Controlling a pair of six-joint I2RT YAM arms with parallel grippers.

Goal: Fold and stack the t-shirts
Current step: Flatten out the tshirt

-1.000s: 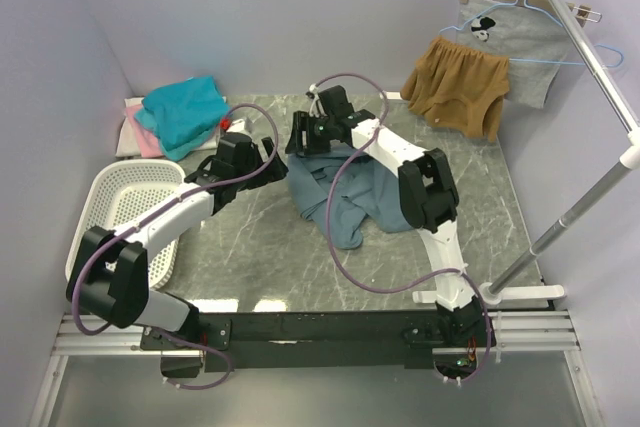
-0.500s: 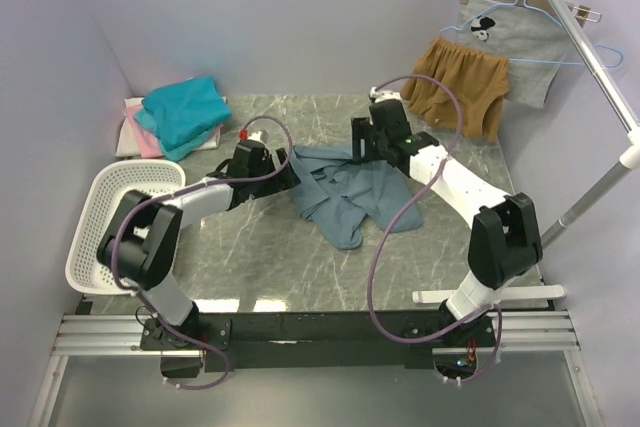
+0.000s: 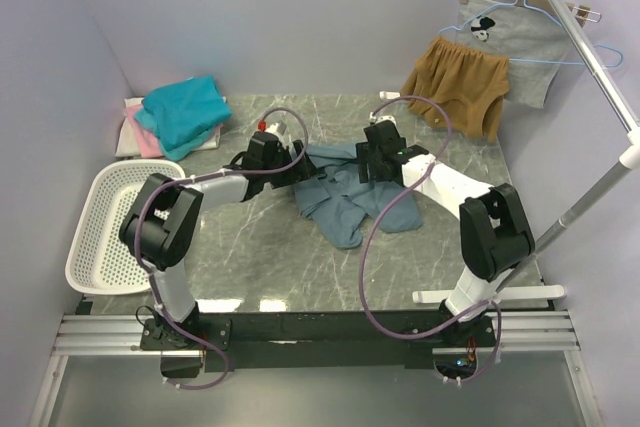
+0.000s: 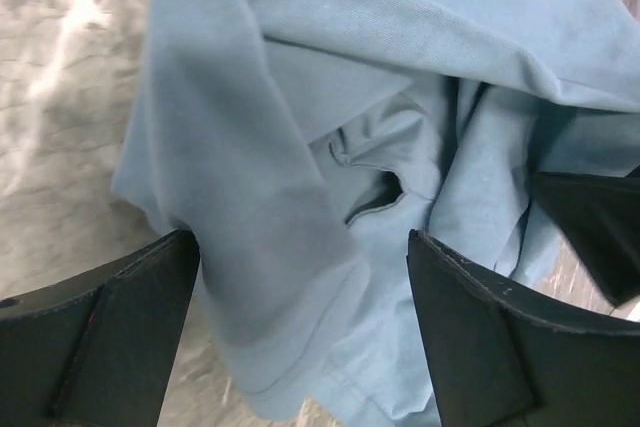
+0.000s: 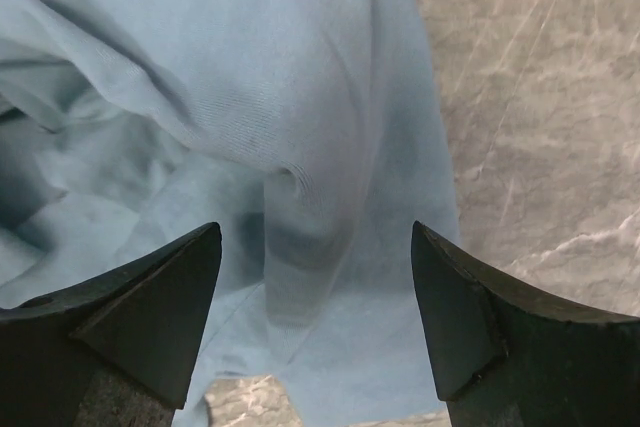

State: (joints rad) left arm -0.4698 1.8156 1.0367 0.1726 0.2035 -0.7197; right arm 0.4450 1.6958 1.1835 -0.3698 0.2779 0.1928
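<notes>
A dusty grey-blue t-shirt [image 3: 343, 202] lies crumpled in the middle of the marble table [image 3: 250, 247]. My left gripper [image 3: 294, 171] hangs open over its left edge, and a fold of the cloth [image 4: 270, 247] lies between the fingers [image 4: 100, 337] without being pinched. My right gripper [image 3: 366, 167] is open over the shirt's back right part, where a ridge of cloth [image 5: 300, 187] runs between its fingers [image 5: 500, 317]. A teal t-shirt [image 3: 183, 112] lies on a pink one [image 3: 145, 137] and a white one [image 3: 133, 105] at the back left.
A white basket [image 3: 105, 232] stands at the left edge. Mustard-brown shorts [image 3: 455, 87] and a light grey printed garment [image 3: 520, 47] hang from a metal rail [image 3: 590, 57] at the back right; its slanted pole [image 3: 560, 222] reaches the table's right front.
The left gripper has closed in on the grey-blue shirt from the left. The right one swung right from the back middle and opened wider. The shirt lies much as it did before.
</notes>
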